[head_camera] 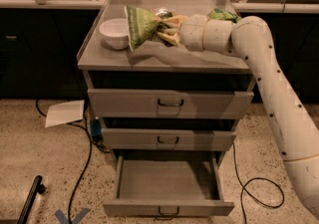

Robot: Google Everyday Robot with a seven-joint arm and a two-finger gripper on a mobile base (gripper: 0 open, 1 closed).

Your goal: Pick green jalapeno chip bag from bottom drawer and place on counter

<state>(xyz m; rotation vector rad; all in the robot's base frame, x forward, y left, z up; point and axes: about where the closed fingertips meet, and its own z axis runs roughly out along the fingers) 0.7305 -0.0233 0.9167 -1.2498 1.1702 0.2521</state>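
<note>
I have the tool point(166, 29) over the table point(199, 61), which is the grey top of the drawer cabinet. The arm point(259, 63) reaches in from the right side of the view. The tool's yellowish fingers point(172, 36) are closed on the green jalapeno chip bag point(141, 26), pinching it at the edge nearest the wrist. The bag stands roughly upright with its striped face toward the camera. It is above the table's left half, and its shadow falls on the surface beneath it. I cannot tell whether its lower edge touches the table. A white bowl point(115, 32) sits on the table just beside the bag, on the side away from the tool. A brighter green bag point(223, 15) lies behind the arm toward the table's back edge, and something silvery point(160, 12) shows behind the held bag.

Below, the bottom drawer point(168, 180) is pulled out, showing its flat grey floor. The two drawers above it are pushed in further. On the speckled floor, a sheet of paper point(65, 112) lies to the left of the cabinet, and dark cables point(83, 163) trail past it.
</note>
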